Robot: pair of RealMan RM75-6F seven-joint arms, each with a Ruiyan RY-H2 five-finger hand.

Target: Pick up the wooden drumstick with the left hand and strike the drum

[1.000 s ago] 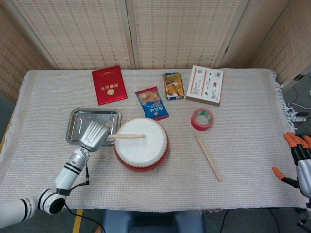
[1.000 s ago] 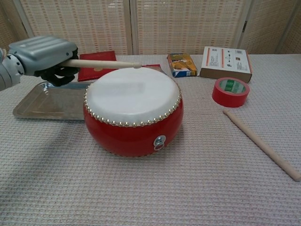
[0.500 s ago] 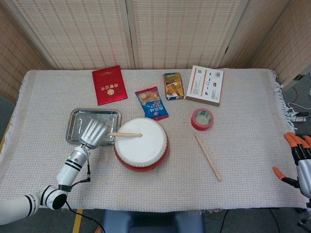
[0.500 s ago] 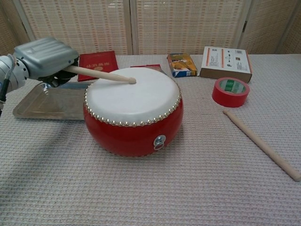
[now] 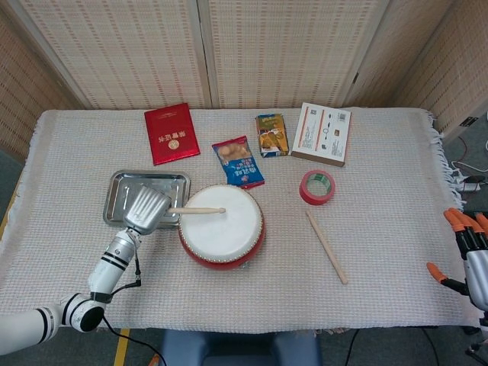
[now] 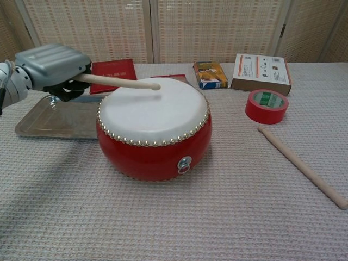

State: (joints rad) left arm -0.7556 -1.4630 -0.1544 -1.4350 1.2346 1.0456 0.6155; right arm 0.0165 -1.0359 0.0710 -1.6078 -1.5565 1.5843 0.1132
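The left robot hand [image 6: 51, 65], silver-backed, grips the butt of a pale wooden drumstick [image 6: 119, 82] above the near edge of a shiny rectangular metal tray [image 5: 122, 185]. The stick reaches out level over the white skin of the round red drum [image 6: 154, 130], its tip just above the drumhead a little behind centre; whether it touches the skin cannot be told. A second wooden drumstick [image 5: 326, 246] lies loose on the cloth-covered bench [image 5: 381, 229], right of the drum and near a red roll of tape [image 5: 316, 187]. The right robot hand [image 5: 467, 248], with orange fingertips, shows at the bench's right edge, fingers apart and holding nothing.
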